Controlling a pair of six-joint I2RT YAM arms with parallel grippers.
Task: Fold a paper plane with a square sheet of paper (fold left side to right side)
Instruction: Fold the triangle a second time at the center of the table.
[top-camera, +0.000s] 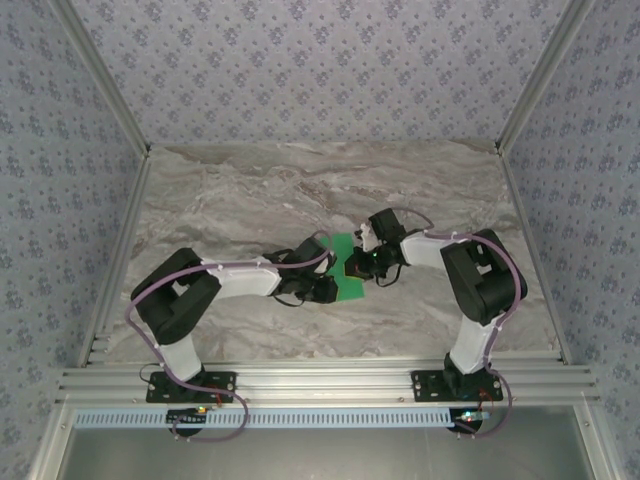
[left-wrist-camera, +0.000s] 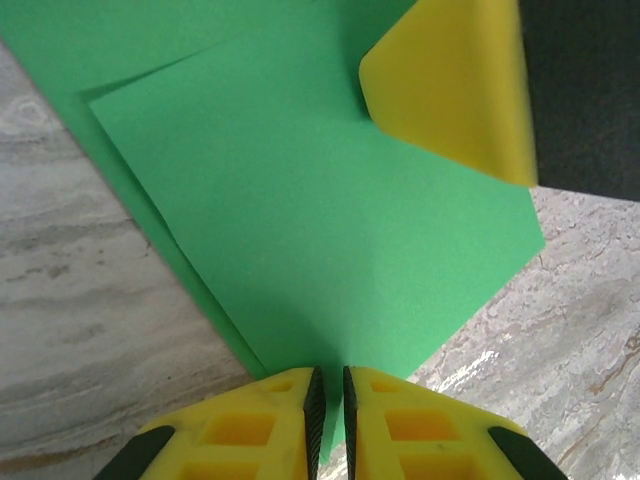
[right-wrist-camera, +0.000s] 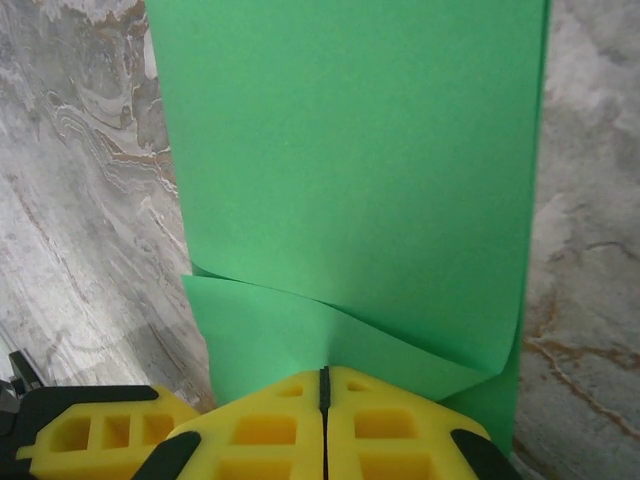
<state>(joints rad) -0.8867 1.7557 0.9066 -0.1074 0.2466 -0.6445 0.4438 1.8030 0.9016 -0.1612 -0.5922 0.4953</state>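
The left tool (top-camera: 326, 288) and right tool (top-camera: 360, 264) are sitting close together at the green paper (top-camera: 346, 250). It is lying mid-tabletop (top-camera: 250, 190).

I'm looking at a grey-brown marbled surface (top-camera: 250, 190) with pale veins and a few glare patches. One thing lies on it: the square sheet of paper (top-camera: 348, 272), bright green, just right of centre and nearer the front edge than the back. It's folded, not a flat square. In the left wrist view, an upper layer of the paper (left-wrist-camera: 300, 230) sits askew over a lower one. The lower layer's edge peeks out along the left, and one corner points at the camera. In the right wrist view, the paper (right-wrist-camera: 350, 150) runs away as a straight-sided strip with marble on both sides. A loose flap lifts slightly at the near end.
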